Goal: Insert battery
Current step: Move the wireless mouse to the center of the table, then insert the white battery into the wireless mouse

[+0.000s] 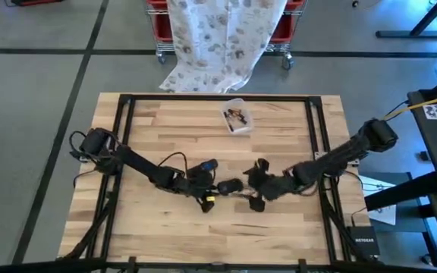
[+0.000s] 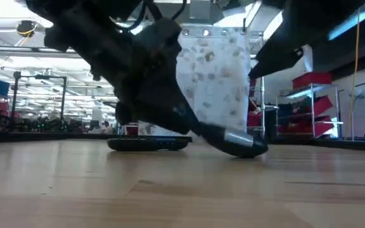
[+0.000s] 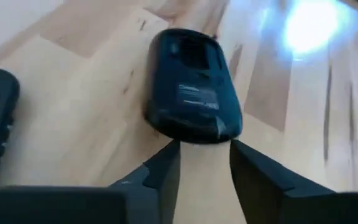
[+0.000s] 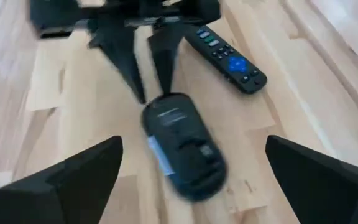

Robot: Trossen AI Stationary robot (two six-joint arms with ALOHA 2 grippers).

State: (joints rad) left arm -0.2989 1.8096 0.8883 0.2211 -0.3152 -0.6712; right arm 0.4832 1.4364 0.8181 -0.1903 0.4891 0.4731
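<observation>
While flat on the table, the mouse (image 3: 192, 87) lies just beyond the left fingers (image 3: 166, 171).

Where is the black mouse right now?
In the high view the black mouse lies near the table's middle, between the two claws: the left claw closes in from its left, the open right claw faces it.

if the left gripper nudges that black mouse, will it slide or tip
Probably slide: the mouse lies flat and low on the smooth wooden table. Its rounded, glossy shell looks stiff and likely slippery, so the left gripper, fingers open just behind it, may push it askew rather than straight.
</observation>
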